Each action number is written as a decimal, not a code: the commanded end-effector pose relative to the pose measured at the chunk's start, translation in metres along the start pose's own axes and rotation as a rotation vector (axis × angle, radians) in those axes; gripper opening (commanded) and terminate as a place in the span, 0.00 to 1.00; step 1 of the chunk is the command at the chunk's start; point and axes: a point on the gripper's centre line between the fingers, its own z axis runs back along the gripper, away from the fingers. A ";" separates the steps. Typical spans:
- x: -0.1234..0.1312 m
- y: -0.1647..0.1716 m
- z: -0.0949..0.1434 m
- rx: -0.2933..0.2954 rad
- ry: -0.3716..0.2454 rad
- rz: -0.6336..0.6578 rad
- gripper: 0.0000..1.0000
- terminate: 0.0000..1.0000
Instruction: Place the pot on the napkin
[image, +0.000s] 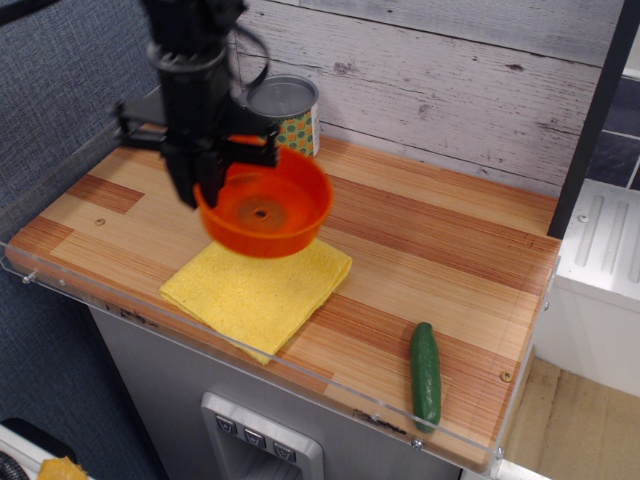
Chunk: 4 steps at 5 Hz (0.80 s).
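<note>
The orange pot (265, 206) hangs in the air above the far part of the yellow napkin (258, 283), tilted toward the camera so its dark centre spot shows. My black gripper (198, 190) is shut on the pot's left rim and carries it. The napkin lies flat on the wooden table near its front left edge, partly covered from view by the pot.
A tin can (284, 108) with an orange-green dotted label stands at the back, just behind the pot. A green cucumber (426, 375) lies near the front right edge. A clear plastic lip (300, 385) runs along the table's front edge.
</note>
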 end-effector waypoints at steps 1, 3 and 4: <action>-0.017 -0.002 -0.012 0.020 0.004 0.054 0.00 0.00; -0.021 -0.007 -0.035 0.018 0.059 0.068 0.00 0.00; -0.022 -0.003 -0.042 0.022 0.085 0.087 0.00 0.00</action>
